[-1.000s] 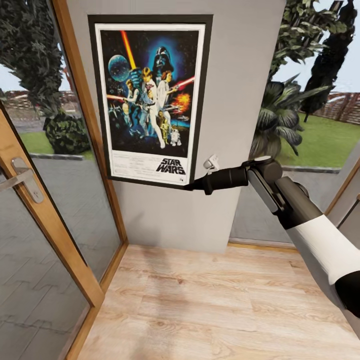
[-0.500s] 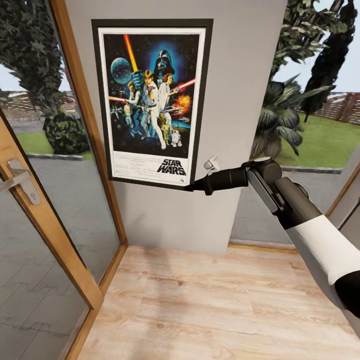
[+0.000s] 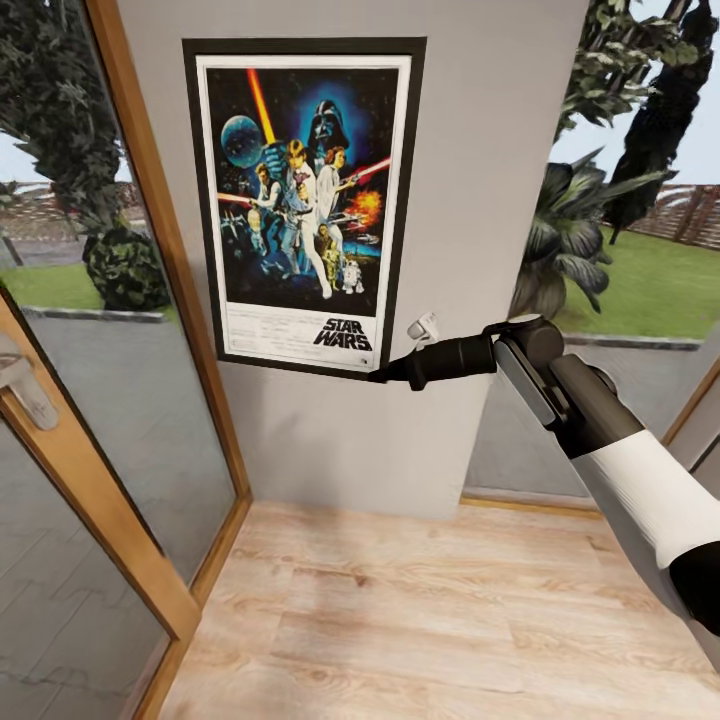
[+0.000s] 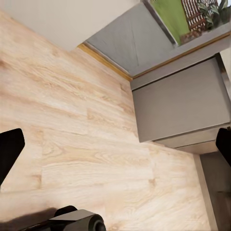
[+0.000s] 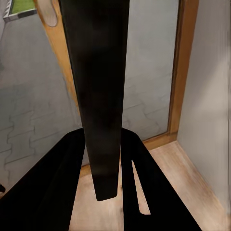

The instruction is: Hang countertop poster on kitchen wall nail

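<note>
Star Wars poster [image 3: 305, 205] upright, held in air in front of grey wall [image 3: 480, 200]. R gripper [image 3: 385, 373] pinching poster's lower-right frame corner. L gripper fingers [image 4: 9, 151] spread over wood floor [image 4: 72, 134].

**Left wrist: floor and wall base below you**

Your left wrist camera looks down on a light wooden plank floor [image 4: 91, 144]. The two dark fingertips [image 4: 8, 149] of your left claw [image 4: 115, 144] sit at opposite edges of the picture, spread wide apart with nothing between them. A pale grey wall [image 4: 62, 19] meets the floor along one side, and a wooden threshold strip [image 4: 103, 61] borders a grey paved area [image 4: 127, 43]. Beside it stands a grey panel [image 4: 180, 103]. A strip of green grass [image 4: 173, 17] shows beyond. A dark rounded robot part [image 4: 77, 220] juts in at the edge.
</note>
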